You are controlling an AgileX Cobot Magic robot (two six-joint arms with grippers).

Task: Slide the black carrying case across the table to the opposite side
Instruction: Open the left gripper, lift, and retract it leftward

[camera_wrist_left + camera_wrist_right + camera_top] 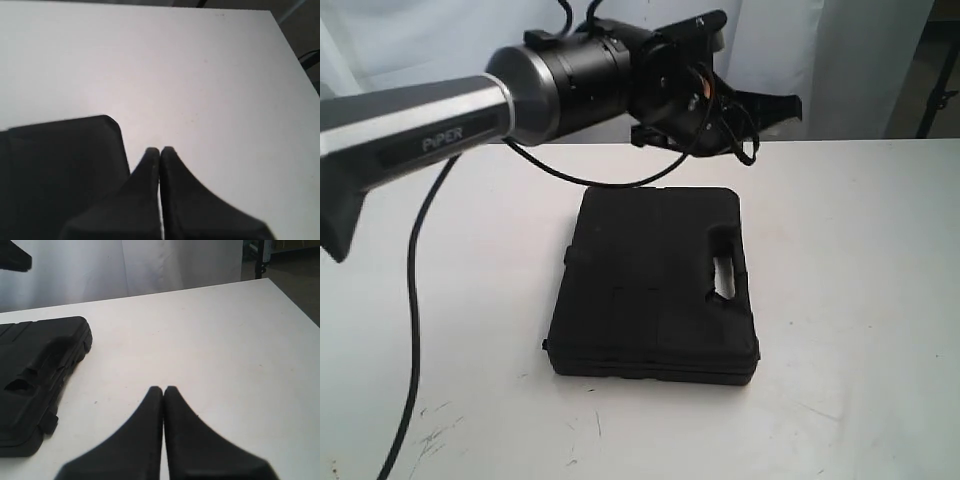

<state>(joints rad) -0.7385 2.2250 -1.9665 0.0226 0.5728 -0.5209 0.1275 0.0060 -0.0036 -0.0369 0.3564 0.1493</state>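
The black carrying case (655, 285) lies flat in the middle of the white table (860, 260), its handle cutout toward the right side. My left gripper (775, 105) hangs above the table's far edge, beyond the case's far right corner, on a long arm reaching in from the left. In the left wrist view the left gripper (160, 150) is shut and empty, with a case (60, 170) corner just beside the fingers. In the right wrist view the right gripper (163, 389) is shut and empty over bare table (225, 340), apart from the case (35, 370). The exterior view does not show the right gripper.
A black cable (412, 300) trails from the left arm (450, 115) down over the table's left part. A pale curtain (150, 265) hangs behind the far edge. Dark scuff marks (435, 430) sit near the front left. Floor and a stand (260, 260) lie past the table's corner.
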